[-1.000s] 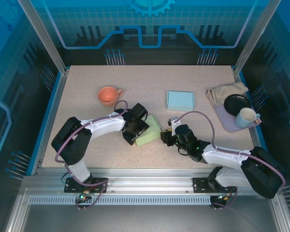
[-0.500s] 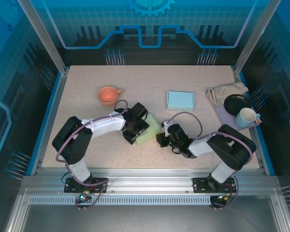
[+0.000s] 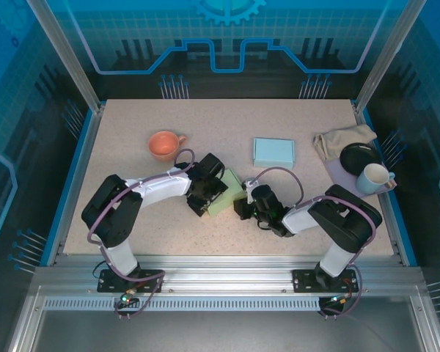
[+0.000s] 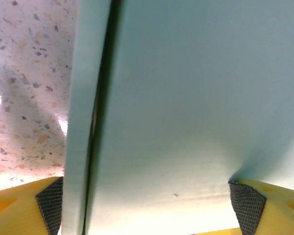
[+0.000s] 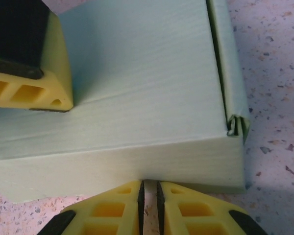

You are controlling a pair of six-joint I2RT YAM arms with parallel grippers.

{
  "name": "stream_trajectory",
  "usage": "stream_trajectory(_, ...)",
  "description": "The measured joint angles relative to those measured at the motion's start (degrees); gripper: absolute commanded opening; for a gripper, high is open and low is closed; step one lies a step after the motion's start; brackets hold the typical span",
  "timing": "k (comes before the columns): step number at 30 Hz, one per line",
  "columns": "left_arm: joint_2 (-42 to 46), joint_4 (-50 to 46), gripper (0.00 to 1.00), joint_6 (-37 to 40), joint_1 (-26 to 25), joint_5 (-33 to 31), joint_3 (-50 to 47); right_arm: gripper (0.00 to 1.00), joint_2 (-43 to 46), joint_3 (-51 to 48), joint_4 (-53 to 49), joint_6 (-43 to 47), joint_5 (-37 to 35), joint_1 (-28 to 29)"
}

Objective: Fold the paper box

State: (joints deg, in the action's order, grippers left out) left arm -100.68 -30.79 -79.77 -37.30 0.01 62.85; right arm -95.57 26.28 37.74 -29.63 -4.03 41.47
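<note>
Here, the left gripper, jaws apart, is straddling the mostly folded green paper box; the right gripper, jaws nearly together, is apparently pressing its unfinished corner.

- Left gripper reaches in from the left, arm bent low over the table, its yellow fingers spread wide
- Right gripper points left toward it; fingertips nearly touching
</note>
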Motion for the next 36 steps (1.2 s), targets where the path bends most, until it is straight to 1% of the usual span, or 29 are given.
stream_trajectory(3,0.35,-1.27,0.93,1.14,-0.04,-0.66,0.37,0.18,1.75,0.46,-2.75,-0.42,0.00,-1.60)
stream_trajectory(6,1.14,-4.55,0.93,2.45,-0.04,-2.29,0.76,0.18,4.02,0.46,-5.88,-1.05,0.02,-3.67)
stream_trajectory(9,2.05,-8.28,0.94,4.72,-0.04,-4.72,1.55,0.22,7.85,0.39,-10.23,-1.97,0.02,-4.85)
stream_trajectory(11,3.02,-9.99,0.94,6.75,-0.04,-6.60,2.23,0.21,11.21,0.44,-14.19,-3.17,-0.02,-5.16)
stream_trajectory(13,4.61,-10.54,0.95,10.05,-0.04,-8.48,3.26,0.17,15.04,0.57,-19.28,-5.14,-0.26,-5.33)
stream_trajectory(14,5.46,-10.05,0.95,12.13,-0.04,-9.16,3.61,0.15,16.63,0.83,-21.94,-6.16,-0.31,-5.44)
stream_trajectory(15,6.60,-9.01,0.95,14.80,-0.04,-9.57,3.72,0.09,17.97,1.20,-24.44,-7.15,-0.42,-5.55)
stream_trajectory(16,7.58,-7.78,0.95,17.53,-0.04,-9.75,3.74,0.02,18.97,1.57,-26.25,-8.11,-0.44,-5.62)
stream_trajectory(17,8.79,-5.84,0.95,21.07,-0.04,-9.81,3.72,0.00,20.04,2.01,-28.30,-9.44,-0.37,-5.64)
stream_trajectory(20,11.37,1.68,0.94,33.55,0.07,-9.27,3.63,0.00,22.23,2.67,-32.61,-14.01,-0.20,-5.66)
stream_trajectory(22,11.54,5.20,0.93,41.79,0.37,-8.68,4.17,0.00,22.91,2.80,-34.51,-17.07,0.37,-5.68)
stream_trajectory(24,9.66,6.49,0.90,50.07,1.55,-6.47,6.45,0.00,22.99,2.97,-35.89,-20.65,1.38,-5.68)
stream_trajectory(27,3.93,7.30,0.87,59.43,4.24,-3.15,11.65,0.00,22.91,2.97,-36.13,-25.14,3.32,-5.68)
stream_trajectory(31,-3.37,7.96,0.86,66.62,7.17,1.22,15.15,0.00,19.91,3.96,-35.23,-29.09,6.03,-5.64)
stream_trajectory(36,-8.76,8.00,0.86,69.88,8.94,4.94,15.50,0.00,12.20,6.38,-31.54,-32.17,8.98,-5.64)
